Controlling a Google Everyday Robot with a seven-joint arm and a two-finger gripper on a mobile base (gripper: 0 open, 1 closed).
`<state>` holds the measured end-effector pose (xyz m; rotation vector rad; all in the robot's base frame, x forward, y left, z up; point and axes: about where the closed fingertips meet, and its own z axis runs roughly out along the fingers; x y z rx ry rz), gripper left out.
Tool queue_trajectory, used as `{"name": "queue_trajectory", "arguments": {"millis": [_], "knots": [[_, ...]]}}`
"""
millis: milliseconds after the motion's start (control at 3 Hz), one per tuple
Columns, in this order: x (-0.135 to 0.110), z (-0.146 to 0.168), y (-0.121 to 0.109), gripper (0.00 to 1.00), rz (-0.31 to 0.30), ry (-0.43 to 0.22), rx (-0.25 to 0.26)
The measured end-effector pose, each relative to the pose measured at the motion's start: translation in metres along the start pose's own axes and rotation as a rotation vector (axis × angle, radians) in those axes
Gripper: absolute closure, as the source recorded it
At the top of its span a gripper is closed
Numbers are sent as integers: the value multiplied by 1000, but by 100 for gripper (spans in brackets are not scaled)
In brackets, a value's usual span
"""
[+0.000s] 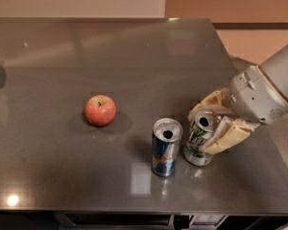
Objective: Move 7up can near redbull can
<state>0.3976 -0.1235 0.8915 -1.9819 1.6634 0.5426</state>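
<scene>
The 7up can, silver-white with green markings, stands upright on the dark table, slightly tilted, just right of the redbull can. The redbull can is slim, blue and silver, upright, with its open top showing. My gripper reaches in from the right, with one cream finger behind the 7up can and the other along its front right side, now opening. A small gap separates the two cans.
A red apple lies left of the cans. The dark grey table ends at a front edge just below the cans and a right edge under my arm.
</scene>
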Motion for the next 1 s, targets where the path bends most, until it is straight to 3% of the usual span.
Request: {"name": "queue_trajectory", "arguments": {"millis": [333, 667, 1000], "knots": [[-2, 0, -1, 12, -3, 1, 1], [-3, 1, -1, 0, -5, 2, 2], [-3, 1, -1, 0, -5, 2, 2]]}}
